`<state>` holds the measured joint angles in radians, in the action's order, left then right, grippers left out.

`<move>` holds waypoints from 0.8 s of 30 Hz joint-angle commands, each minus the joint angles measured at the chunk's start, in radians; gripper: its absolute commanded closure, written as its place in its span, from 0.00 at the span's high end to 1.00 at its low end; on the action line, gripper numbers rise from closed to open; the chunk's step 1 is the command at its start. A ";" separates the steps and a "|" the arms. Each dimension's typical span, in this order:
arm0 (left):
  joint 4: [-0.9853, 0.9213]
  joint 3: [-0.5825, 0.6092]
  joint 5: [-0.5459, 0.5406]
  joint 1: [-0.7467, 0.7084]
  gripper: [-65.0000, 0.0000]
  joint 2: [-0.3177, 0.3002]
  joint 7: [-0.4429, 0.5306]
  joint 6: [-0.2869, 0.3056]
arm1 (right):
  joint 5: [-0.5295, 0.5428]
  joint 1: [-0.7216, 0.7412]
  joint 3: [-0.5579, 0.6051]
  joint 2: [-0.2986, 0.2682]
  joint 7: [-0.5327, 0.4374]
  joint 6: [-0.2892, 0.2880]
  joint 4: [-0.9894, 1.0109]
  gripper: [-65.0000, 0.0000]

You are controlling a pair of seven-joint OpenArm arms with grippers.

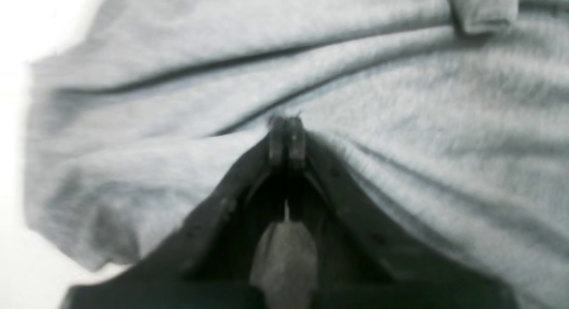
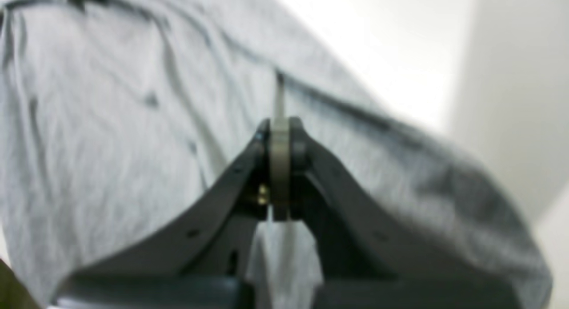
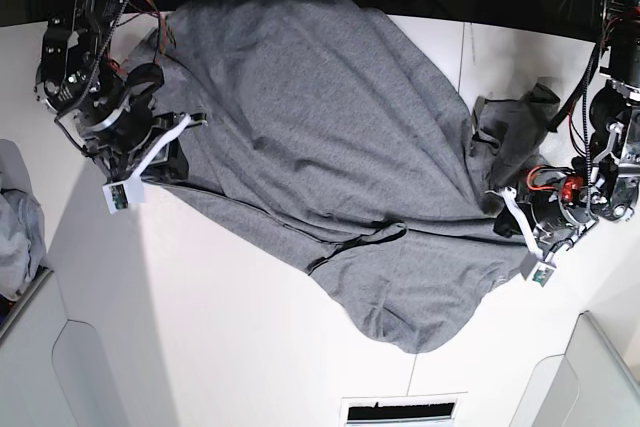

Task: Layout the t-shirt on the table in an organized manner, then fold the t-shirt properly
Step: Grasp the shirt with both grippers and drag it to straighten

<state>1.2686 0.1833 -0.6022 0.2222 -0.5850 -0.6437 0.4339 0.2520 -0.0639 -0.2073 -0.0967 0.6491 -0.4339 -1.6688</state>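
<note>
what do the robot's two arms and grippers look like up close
Both arms are black metal with exposed wiring; the right arm carries red cables, the left arm a red part. The left gripper and right gripper have dark, curved fingers tapering to narrow tips, each with a small white tag.

No legible text, no labels, brands, numbers or signs in any view

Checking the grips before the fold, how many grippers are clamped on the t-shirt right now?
2: the right gripper pinches one edge of the t-shirt; the left gripper pinches the opposite edge.
</note>
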 commanded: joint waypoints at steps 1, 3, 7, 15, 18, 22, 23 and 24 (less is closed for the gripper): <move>0.031 -0.006 -0.021 0.021 0.00 -0.023 0.004 0.005 | -0.005 0.042 -0.002 0.002 -0.024 -0.002 0.003 0.00; 0.050 -0.006 -0.053 0.021 0.00 -0.039 -0.006 0.032 | -0.014 0.111 -0.002 0.010 -0.029 0.008 0.060 0.00; 0.057 -0.006 -0.172 0.009 0.00 -0.041 -0.101 0.140 | -0.053 0.251 0.000 0.026 -0.067 0.008 0.217 0.00; 0.057 -0.006 -0.187 -0.142 0.00 -0.041 -0.114 0.146 | -0.140 0.474 0.011 0.030 -0.073 -0.002 0.525 0.00; 0.057 -0.006 -0.185 -0.188 0.00 -0.028 -0.113 0.146 | -0.138 0.506 0.074 0.027 -0.075 -0.033 0.597 0.00; 0.057 -0.006 -0.128 -0.230 0.00 0.002 -0.105 0.101 | -0.140 0.506 0.227 0.028 -0.097 -0.034 0.610 0.00; 0.056 -0.006 -0.095 -0.237 0.00 0.010 -0.095 0.077 | -0.140 0.507 0.268 0.028 -0.109 -0.033 0.611 0.00; 0.056 -0.006 -0.066 -0.240 0.00 0.015 -0.081 0.058 | -0.140 0.507 0.307 0.029 -0.120 -0.031 0.611 0.00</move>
<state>1.3163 0.1837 -0.6891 -0.0250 -0.5587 -0.7155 0.5056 0.1028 0.4129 0.1070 -0.0681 0.5484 -0.4572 -1.0424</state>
